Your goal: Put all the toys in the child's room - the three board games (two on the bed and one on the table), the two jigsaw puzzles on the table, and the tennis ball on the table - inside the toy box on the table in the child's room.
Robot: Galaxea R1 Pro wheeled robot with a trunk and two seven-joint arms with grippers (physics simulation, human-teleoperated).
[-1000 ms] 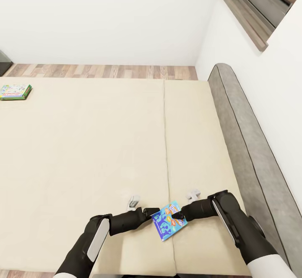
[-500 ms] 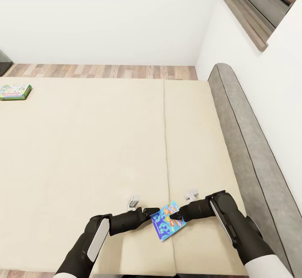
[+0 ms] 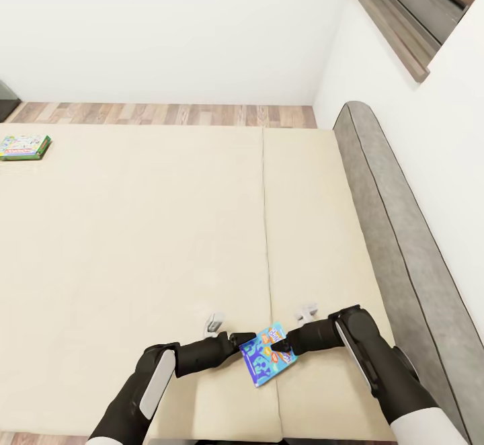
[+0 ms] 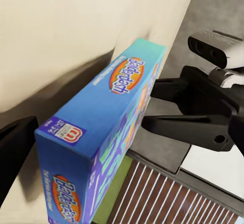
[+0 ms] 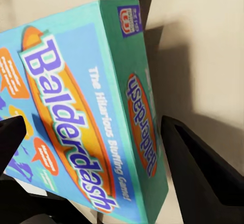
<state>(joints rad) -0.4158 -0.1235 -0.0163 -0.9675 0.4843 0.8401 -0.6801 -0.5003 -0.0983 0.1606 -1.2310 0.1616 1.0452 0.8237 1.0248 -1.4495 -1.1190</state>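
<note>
A mostly blue board game (image 3: pixel 267 355), printed "Balderdash", hangs tilted just above the near edge of the cream bed (image 3: pixel 168 230). My left gripper (image 3: pixel 245 347) is open at its left edge and my right gripper (image 3: pixel 284 345) is shut on its right edge. The left wrist view has the box (image 4: pixel 109 122) close up, with the right gripper (image 4: pixel 152 107) clamped on its far end. In the right wrist view the box (image 5: pixel 76 117) sits between two dark fingers (image 5: pixel 203 173). A second board game (image 3: pixel 24 146), green and white, lies flat at the bed's far left corner.
A grey padded headboard (image 3: pixel 396 230) runs along the bed's right side against a white wall. A strip of wood plank floor (image 3: pixel 168 113) lies beyond the bed. A window sill (image 3: pixel 390 21) juts out high at the right.
The blue board game and the right gripper have shifted slightly to the left. The green game has not moved.
</note>
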